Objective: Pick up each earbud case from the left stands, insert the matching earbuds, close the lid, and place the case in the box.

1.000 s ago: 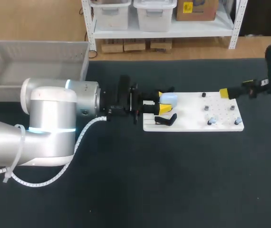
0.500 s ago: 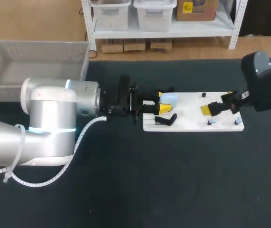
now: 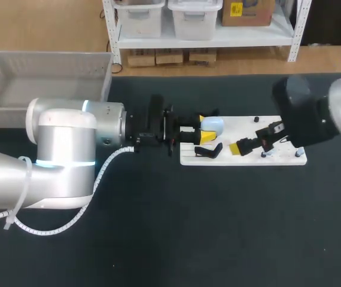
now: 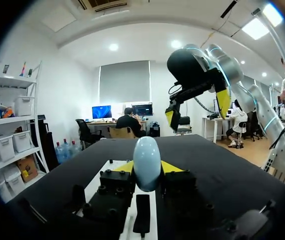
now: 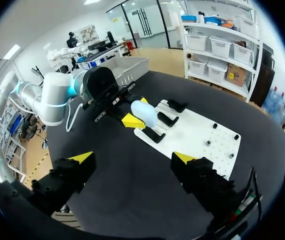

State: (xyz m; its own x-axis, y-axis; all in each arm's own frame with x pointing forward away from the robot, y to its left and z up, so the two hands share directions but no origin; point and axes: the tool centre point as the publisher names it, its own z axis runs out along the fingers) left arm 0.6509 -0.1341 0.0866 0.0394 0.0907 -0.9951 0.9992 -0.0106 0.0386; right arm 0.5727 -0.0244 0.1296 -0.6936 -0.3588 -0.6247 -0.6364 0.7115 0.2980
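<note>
**Grasp and approach.** Your left gripper [image 3: 204,128] is clamped on the pale blue earbud case [image 3: 212,124] at the white board's [image 3: 233,127] left end. The case's long axis stands upright between the fingers. Your right gripper [image 5: 133,160], spread wide and empty, hovers over the board. It is the nearer one to the earbuds [image 3: 267,153], and the case lies ahead of it.
</note>
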